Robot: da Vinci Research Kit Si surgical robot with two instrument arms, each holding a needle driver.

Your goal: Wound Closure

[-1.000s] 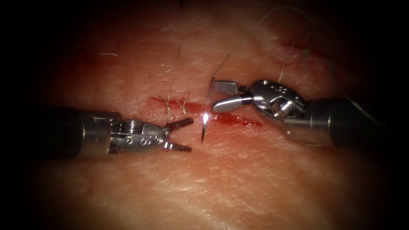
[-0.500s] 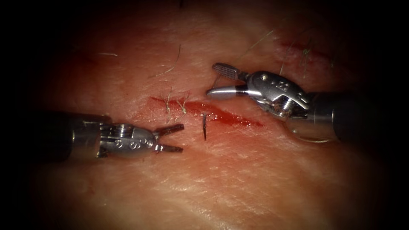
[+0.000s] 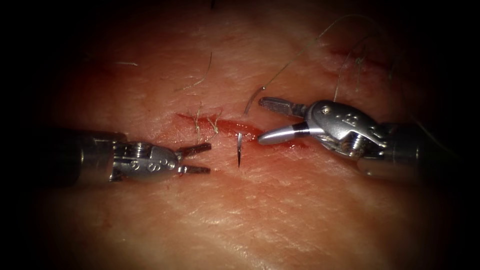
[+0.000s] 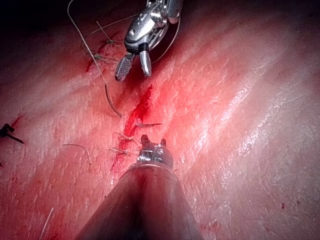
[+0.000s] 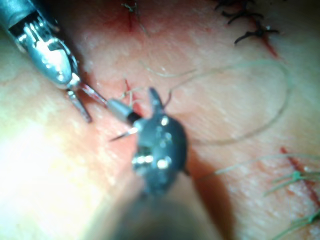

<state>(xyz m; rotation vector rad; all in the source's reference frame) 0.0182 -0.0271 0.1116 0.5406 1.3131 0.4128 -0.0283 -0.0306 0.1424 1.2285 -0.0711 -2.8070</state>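
Endoscope view, from above and in front: the tissue [image 3: 240, 215] carries a short red cut [image 3: 225, 127] with red fluid [image 3: 280, 142] pooled along it. The left tool [image 3: 202, 159] lies to the left of the cut, its jaws spread apart and holding nothing. The right tool [image 3: 262, 121] reaches in from the right with its jaws wide apart, also empty; its lower jaw lies over the cut and its upper jaw sits above it.

The needle [image 3: 239, 149] stands in the tissue between the two tools: its pointed end projects from the near lip of the cut, and its blunt end [image 3: 251, 100] emerges on the far side, just beside the upper jaw of the right tool. Neither tool touches it. The thread [image 3: 300, 52] runs from that blunt end up and to the right across the tissue. Short cut ends of thread [image 3: 200, 120] stand at the left end of the cut.

Left wrist view: the left tool [image 4: 152, 145] points along the cut toward the right tool [image 4: 134, 67], whose jaws are parted.

Right wrist view: the needle's point [image 5: 122, 135] shows beside the right tool [image 5: 135, 106], with the left tool [image 5: 90, 107] just beyond and dark knotted stitches [image 5: 250, 25] farther off.
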